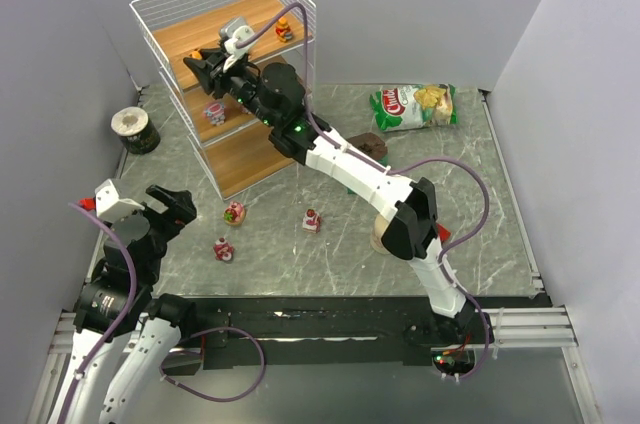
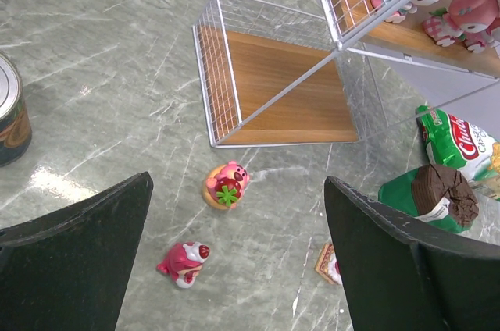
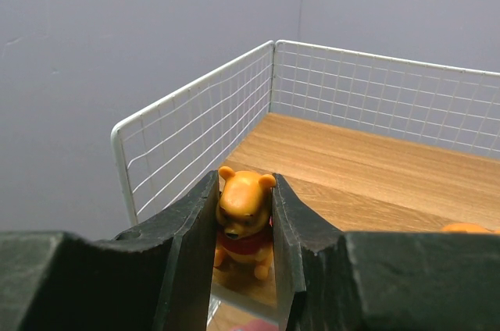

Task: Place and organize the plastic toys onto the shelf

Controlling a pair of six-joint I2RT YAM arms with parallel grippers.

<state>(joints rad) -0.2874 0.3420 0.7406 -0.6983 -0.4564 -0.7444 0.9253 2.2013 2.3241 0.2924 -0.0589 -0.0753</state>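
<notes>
The shelf (image 1: 185, 41) stands at the back left, a white wire rack with wooden tiers. My right gripper (image 1: 203, 61) reaches over the front left corner of its top tier (image 3: 367, 167), shut on an orange-yellow bear toy (image 3: 244, 218) whose feet are at the wood. Another toy (image 1: 285, 31) stands at the right end of that tier, and a pink one (image 1: 213, 111) on the middle tier. On the table lie a pink strawberry toy (image 2: 226, 185), a red-pink toy (image 2: 184, 261) and a red-and-white toy (image 1: 312, 220). My left gripper (image 2: 237, 181) hangs open above them, holding nothing.
A green snack bag (image 1: 415, 104) lies at the back right. A tin can (image 1: 135, 129) sits left of the shelf. A green item with a brown top (image 2: 437, 194) lies near the right arm. Grey walls close in on the left, back and right.
</notes>
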